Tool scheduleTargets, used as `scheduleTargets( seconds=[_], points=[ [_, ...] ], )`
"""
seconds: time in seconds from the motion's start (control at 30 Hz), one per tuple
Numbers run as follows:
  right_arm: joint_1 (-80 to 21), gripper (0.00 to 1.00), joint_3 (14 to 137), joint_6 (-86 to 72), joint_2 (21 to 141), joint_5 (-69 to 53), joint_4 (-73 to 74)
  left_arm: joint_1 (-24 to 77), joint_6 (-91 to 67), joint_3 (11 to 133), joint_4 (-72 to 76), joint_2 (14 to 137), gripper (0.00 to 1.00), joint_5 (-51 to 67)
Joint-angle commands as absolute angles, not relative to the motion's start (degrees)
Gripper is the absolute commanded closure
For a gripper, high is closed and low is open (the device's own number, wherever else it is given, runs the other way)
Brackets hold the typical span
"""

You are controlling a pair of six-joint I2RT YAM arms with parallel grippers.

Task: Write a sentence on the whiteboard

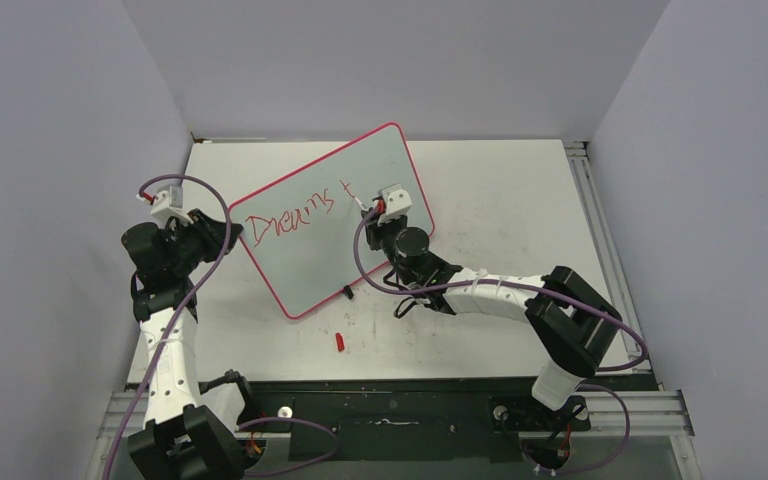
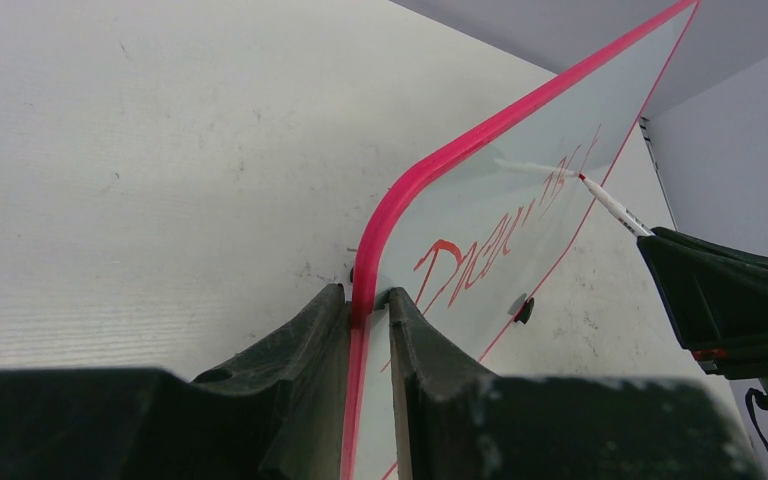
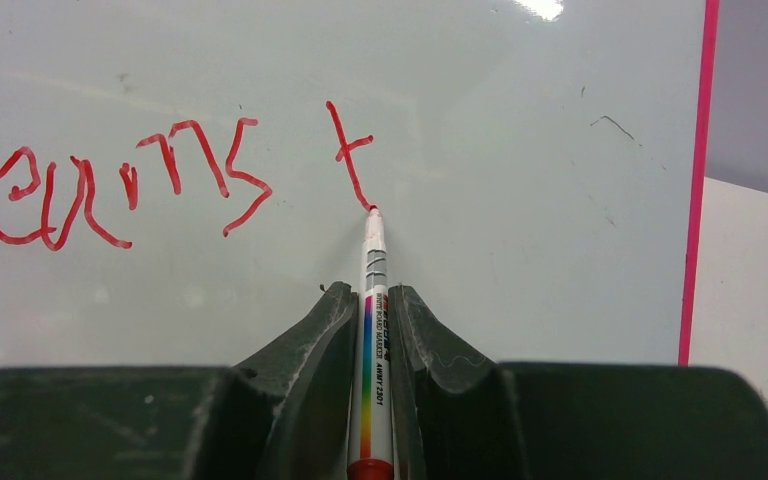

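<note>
The whiteboard (image 1: pixel 310 262) rim is pinched by the left tool (image 2: pixel 368 300); the marker (image 3: pixel 374 250), tip touching board, is clamped in the right tool (image 3: pixel 370 296).

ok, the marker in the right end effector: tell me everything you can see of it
The marker is slim, with a white plastic-looking barrel, a lengthwise rainbow stripe, small dark print and a red rear end. It is uncapped, and its pale nib is stained red. The right end effector is shut on the barrel, which runs straight out between the fingers. The nib touches the whiteboard at the foot of a red "t", just after "Dreams". Nothing else touches it.
</note>
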State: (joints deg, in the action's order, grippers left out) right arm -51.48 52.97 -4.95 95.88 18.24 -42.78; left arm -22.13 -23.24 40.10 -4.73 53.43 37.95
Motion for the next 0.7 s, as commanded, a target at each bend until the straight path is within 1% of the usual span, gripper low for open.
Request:
scheduleTargets(
  seconds=[0.0, 0.23, 0.67],
  points=[
    [-51.4, 0.95, 54.8, -3.9, 93.7, 19.6, -43.5, -20.8, -22.8, 41.0, -5.4, 53.2, 0.81, 40.4],
    [-51.0, 0.95, 57.3, -2.1, 93.7, 19.2, -43.6, -20.8, -22.6, 41.0, -5.6, 53.2, 0.82, 40.3],
    [-50.3, 0.95, 57.8, -1.3, 93.6, 19.1, -44.6, -20.8, -22.3, 41.0, -6.0, 53.2, 0.81, 40.0]
  ],
)
